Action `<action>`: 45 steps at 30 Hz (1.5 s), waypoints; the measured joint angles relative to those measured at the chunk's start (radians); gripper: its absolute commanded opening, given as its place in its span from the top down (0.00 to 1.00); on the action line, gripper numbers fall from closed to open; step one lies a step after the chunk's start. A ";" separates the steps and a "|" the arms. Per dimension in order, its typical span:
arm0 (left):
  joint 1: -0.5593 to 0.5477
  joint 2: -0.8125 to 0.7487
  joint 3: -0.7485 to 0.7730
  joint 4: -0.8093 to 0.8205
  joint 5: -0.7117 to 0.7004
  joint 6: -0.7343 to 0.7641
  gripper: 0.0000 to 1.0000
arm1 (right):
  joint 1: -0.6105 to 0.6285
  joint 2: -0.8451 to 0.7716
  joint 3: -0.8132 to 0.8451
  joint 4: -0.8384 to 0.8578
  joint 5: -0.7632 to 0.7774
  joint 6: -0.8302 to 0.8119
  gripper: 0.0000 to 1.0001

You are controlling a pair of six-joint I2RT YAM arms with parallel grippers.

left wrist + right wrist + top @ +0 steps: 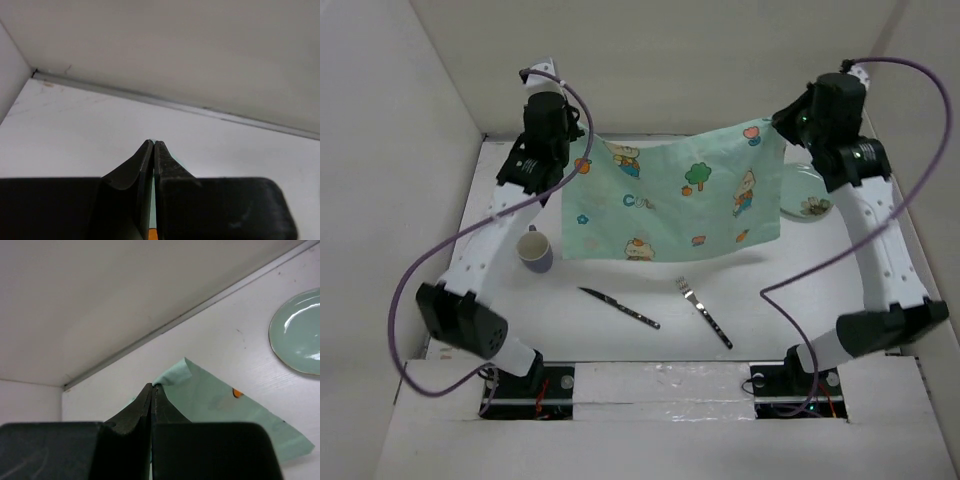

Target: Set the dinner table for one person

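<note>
A mint-green placemat [670, 195] with cartoon prints hangs stretched above the far half of the white dinner table [770, 275]. My left gripper [582, 165] is shut on its far left corner, and my right gripper [782, 125] is shut on its far right corner. In the left wrist view the gripper [153, 142] is pressed together, with a thin green strip of placemat [152, 200] between the fingers. In the right wrist view the gripper [152, 386] pinches a curled corner of the placemat [220, 405], which drapes down to the right.
A white and purple cup [534, 250] stands by the left arm. A knife [618, 307] and a fork [704, 312] lie on the near middle. A pale green plate [810, 195] [297, 332] sits at the far right, partly behind the cloth. White walls enclose the table.
</note>
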 measured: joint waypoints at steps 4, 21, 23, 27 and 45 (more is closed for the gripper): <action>0.098 0.233 0.096 -0.058 0.076 -0.024 1.00 | -0.020 0.235 0.116 0.000 -0.041 -0.016 1.00; 0.305 0.110 0.000 -0.006 0.346 -0.169 1.00 | -0.107 0.189 -0.026 0.141 -0.233 -0.006 1.00; 0.301 0.088 -0.139 0.013 0.364 -0.177 1.00 | -0.117 0.164 -0.188 0.183 -0.268 0.001 1.00; 0.295 0.112 -0.372 0.024 0.401 -0.190 1.00 | -0.130 0.208 -0.437 0.219 -0.322 0.010 1.00; 0.251 0.152 -0.624 -0.004 0.425 -0.172 1.00 | -0.152 0.253 -0.787 0.269 -0.378 0.000 1.00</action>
